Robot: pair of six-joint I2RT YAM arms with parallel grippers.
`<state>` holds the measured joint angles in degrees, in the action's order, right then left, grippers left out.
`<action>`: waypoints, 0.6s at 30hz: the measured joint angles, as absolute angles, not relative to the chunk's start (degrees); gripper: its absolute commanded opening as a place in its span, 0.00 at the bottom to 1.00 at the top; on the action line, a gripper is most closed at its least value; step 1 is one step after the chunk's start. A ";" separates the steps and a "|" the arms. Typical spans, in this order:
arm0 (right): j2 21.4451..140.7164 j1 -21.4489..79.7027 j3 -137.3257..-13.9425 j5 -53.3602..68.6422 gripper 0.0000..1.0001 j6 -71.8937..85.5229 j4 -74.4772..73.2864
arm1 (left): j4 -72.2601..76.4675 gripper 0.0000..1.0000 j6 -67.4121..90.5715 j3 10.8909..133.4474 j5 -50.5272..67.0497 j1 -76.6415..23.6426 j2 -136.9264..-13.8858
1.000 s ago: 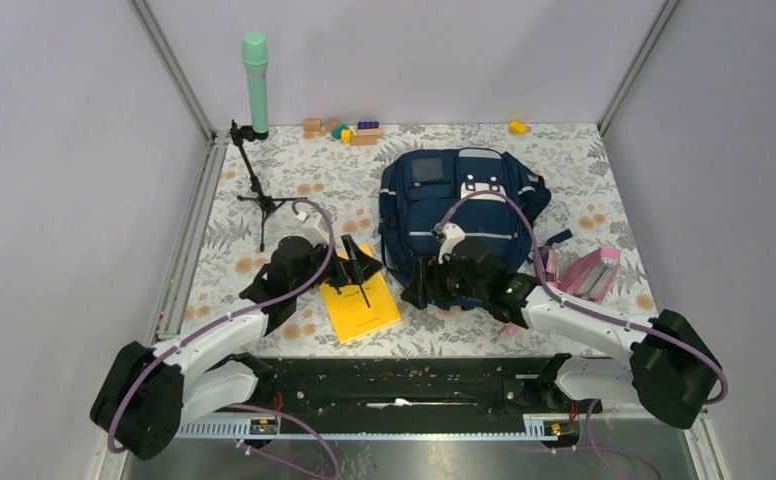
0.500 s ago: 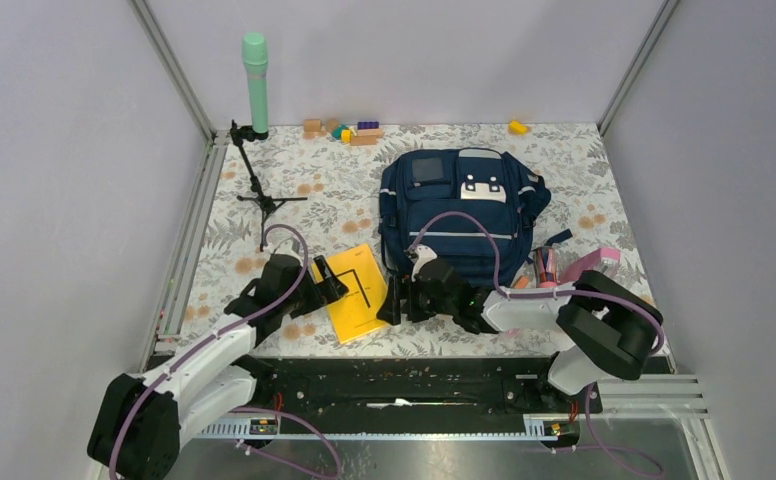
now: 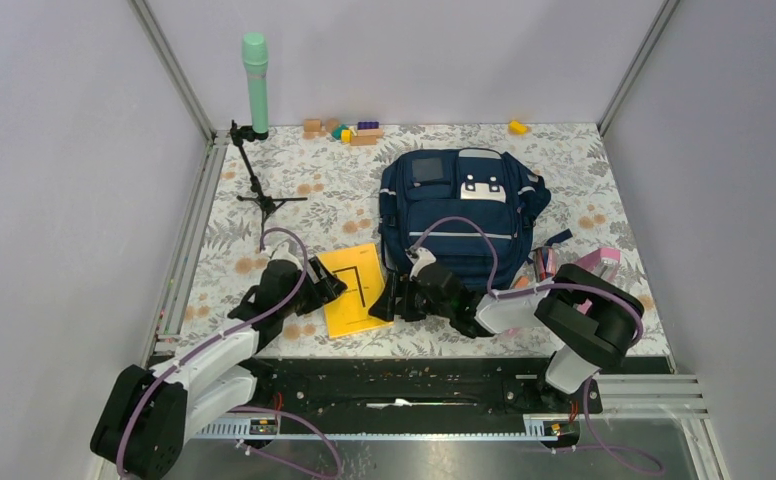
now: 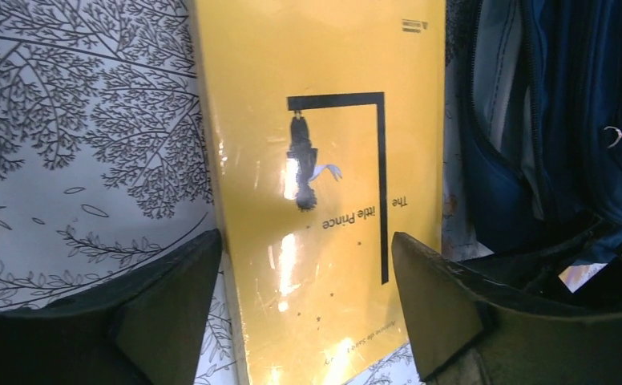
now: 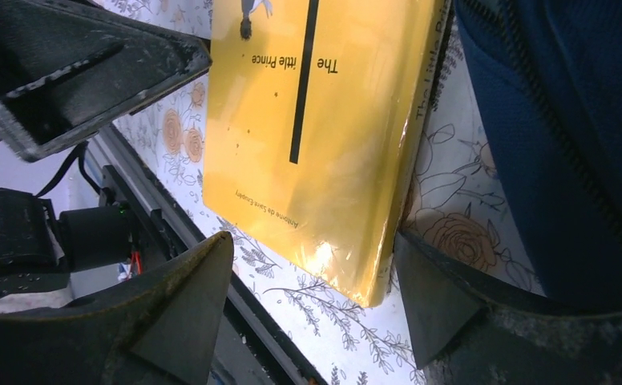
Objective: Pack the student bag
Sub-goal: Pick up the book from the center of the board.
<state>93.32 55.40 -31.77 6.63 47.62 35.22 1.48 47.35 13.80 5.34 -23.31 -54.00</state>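
Note:
The navy student bag (image 3: 464, 205) lies flat at the back centre, front pocket up. A yellow book, "The Little Prince" (image 3: 354, 292), lies on the floral cloth just left of the bag's near end. My left gripper (image 3: 326, 285) is open at the book's left side. In the left wrist view (image 4: 304, 301) its fingers straddle the book (image 4: 324, 160), with the bag (image 4: 548, 120) at the right. My right gripper (image 3: 384, 300) is open at the book's right near corner, between book and bag. In the right wrist view (image 5: 312, 309) its jaws frame the book's corner (image 5: 324, 136), with the bag (image 5: 564, 120) alongside.
A pink pencil case (image 3: 592, 270) lies right of the bag. A green cylinder on a black tripod (image 3: 255, 80) stands at the back left. Small wooden blocks (image 3: 344, 130) and a yellow block (image 3: 517, 127) lie along the back wall. A black rail (image 3: 394, 375) runs along the near edge.
My right gripper has swung left from the bag's near end down to the book's right corner. My left gripper has drawn back off the book to its left side. The book has shifted slightly.

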 measured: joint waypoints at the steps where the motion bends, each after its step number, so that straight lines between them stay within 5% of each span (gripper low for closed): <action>1: 93.32 55.51 -31.31 6.66 0.78 48.21 35.97 | 2.20 0.70 47.37 13.45 5.30 -23.20 -54.02; 18: 82.78 56.64 -24.03 5.26 0.74 53.58 47.97 | 6.59 0.68 47.05 9.08 9.21 -23.00 -50.15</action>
